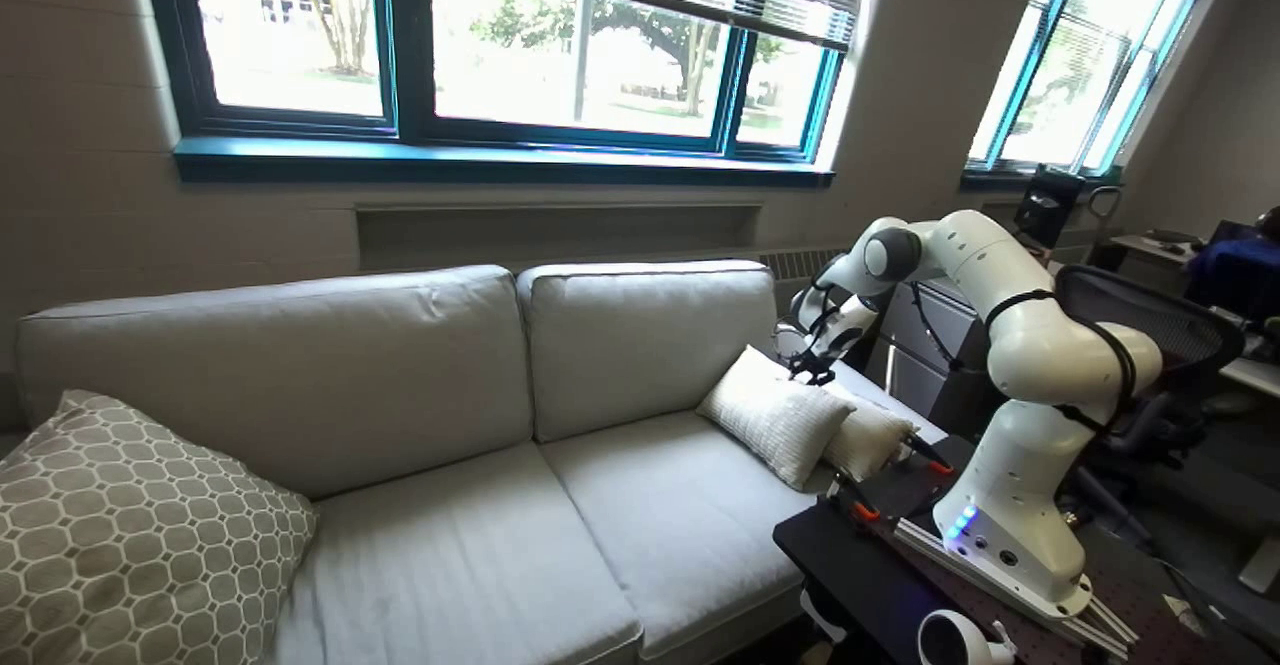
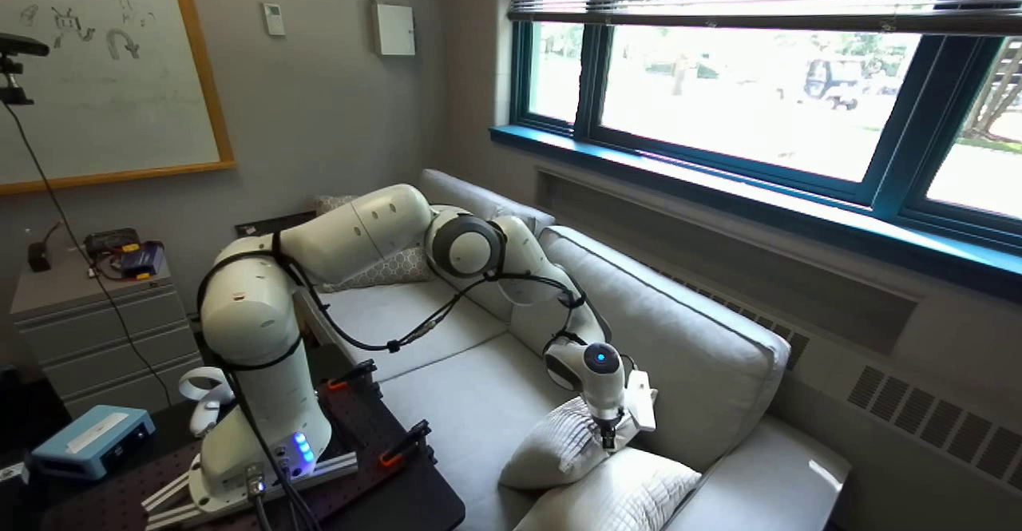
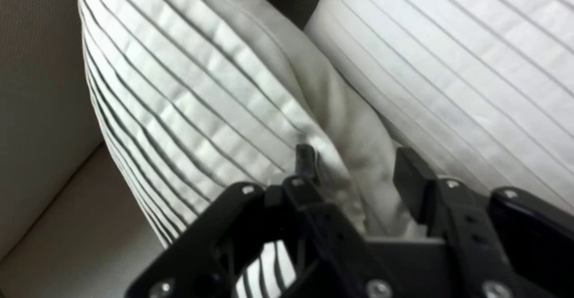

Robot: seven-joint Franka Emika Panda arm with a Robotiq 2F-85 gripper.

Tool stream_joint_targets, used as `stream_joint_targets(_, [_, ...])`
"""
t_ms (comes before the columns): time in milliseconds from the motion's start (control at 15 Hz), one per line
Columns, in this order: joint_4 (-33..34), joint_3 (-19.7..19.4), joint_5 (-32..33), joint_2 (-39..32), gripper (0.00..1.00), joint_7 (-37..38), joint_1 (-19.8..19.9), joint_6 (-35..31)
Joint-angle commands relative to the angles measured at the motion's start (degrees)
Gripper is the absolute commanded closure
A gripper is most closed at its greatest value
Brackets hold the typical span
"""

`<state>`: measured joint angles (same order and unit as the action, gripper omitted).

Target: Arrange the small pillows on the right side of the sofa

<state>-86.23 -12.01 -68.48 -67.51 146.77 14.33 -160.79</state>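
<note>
Two small white pillows sit at the end of the sofa [image 1: 440, 505], by its arm. The inner pillow [image 1: 775, 425] leans tilted beside the outer pillow [image 1: 868, 437]. Both also show in an exterior view, the inner pillow [image 2: 551, 447] and the outer pillow [image 2: 619, 495]. My gripper [image 1: 812, 377] is down at the top edge of the inner pillow, between the two. In the wrist view its fingers [image 3: 356, 168] are spread apart. The rim of the inner pillow [image 3: 188, 87] lies between them, near the left finger. The outer pillow [image 3: 471, 74] lies beyond the right finger.
A larger beige lattice cushion [image 1: 150, 535] lies at the sofa's opposite end. The sofa back [image 1: 650, 345] rises behind the pillows. The arm's black table [image 1: 830, 535], with orange-tipped clamps [image 1: 865, 512], stands at the sofa's front. The sofa arm [image 2: 766, 475] borders the outer pillow.
</note>
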Motion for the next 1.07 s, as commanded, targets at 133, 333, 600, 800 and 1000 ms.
stream_joint_targets(133, [-5.10,-0.88,-0.07,2.61,0.03,1.61,0.09,-4.48])
stream_joint_targets(333, [-7.44,0.29,-1.93,3.93,0.00,-0.34,0.75,-8.45])
stream_joint_targets(600, [-10.09,4.04,-8.98,7.07,0.00,-7.60,1.22,-16.16])
stream_joint_targets(800, [-11.35,8.46,-14.76,10.15,0.00,-15.11,1.56,-22.77])
stream_joint_targets(1000, [-11.65,12.54,-20.08,13.23,0.00,-20.89,1.11,-29.05])
